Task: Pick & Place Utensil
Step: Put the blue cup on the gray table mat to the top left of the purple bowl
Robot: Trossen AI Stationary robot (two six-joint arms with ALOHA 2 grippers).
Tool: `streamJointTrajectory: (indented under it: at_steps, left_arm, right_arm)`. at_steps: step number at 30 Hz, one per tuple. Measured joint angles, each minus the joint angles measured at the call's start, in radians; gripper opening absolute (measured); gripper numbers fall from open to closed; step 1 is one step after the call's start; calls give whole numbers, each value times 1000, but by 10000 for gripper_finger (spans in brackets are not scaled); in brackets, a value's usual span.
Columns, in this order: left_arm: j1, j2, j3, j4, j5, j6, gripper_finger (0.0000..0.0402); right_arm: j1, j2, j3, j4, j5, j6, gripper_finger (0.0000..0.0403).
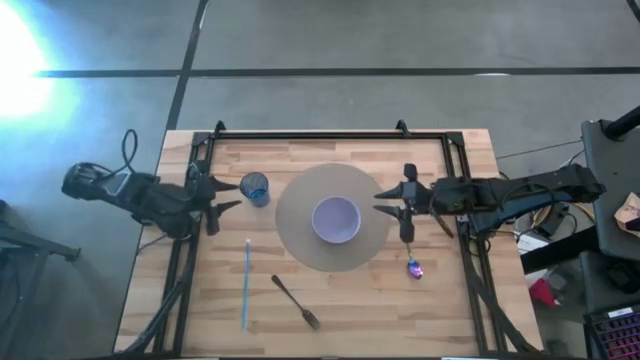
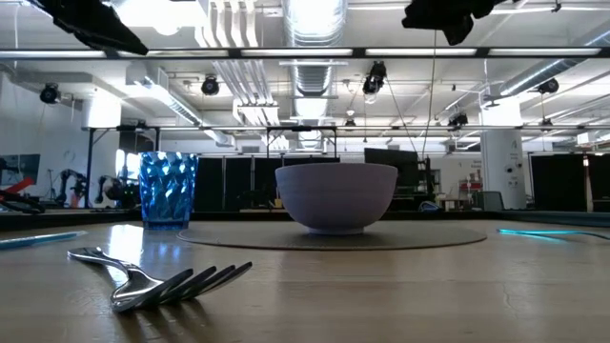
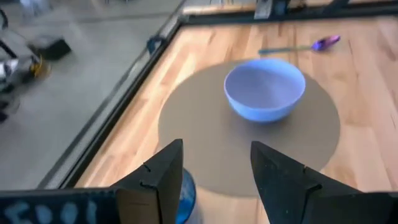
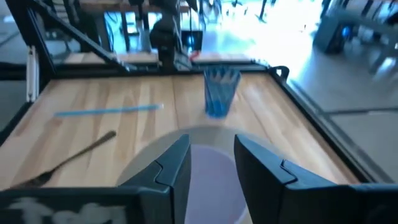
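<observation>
My right gripper (image 1: 388,203) hangs above the surface with nothing between its fingers (image 4: 176,167), which stand apart with a clear gap. It sits at the right edge of the round mat (image 1: 300,240), pointing left toward the lavender bowl (image 1: 336,219) in the mat's middle. My right arm reaches in level from the right side of the surface, its wrist over the bare wood just beside the mat.

My left gripper (image 1: 232,195) waits on the left side, fingers spread wide and empty, pointing right, with the blue cup (image 1: 254,187) just off its tips.

The purple-headed spoon (image 1: 413,262) lies on the wood on the near side of my right wrist, just off the mat's right rim, its handle running away toward the far side. The dark fork (image 1: 296,301) lies slanted near the front edge, on the near side of the mat, and the blue straw (image 1: 245,285) lies straight along the wood to its left, apart from it.

A black frame rail (image 1: 330,136) runs along the far edge of the surface (image 1: 350,310) and down both sides. Open wood shows between the mat and the near edge, right of the fork, and along the far strip behind the mat.
</observation>
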Motion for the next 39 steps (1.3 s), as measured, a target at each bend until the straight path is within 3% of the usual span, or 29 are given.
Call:
streamJointTrajectory:
  at_steps: [9, 23, 39]
  left_arm:
    - [89, 109, 149, -147, 141, -1, 181]
    - [400, 280, 156, -174, 444, 162, 181]
    - [462, 493, 157, -174, 435, 244, 179]
  right_arm:
    - [0, 3, -78, 185, 0, -56, 107]
    - [0, 5, -108, 235, 0, -64, 94]
    - [0, 5, -111, 233, 0, -56, 74]
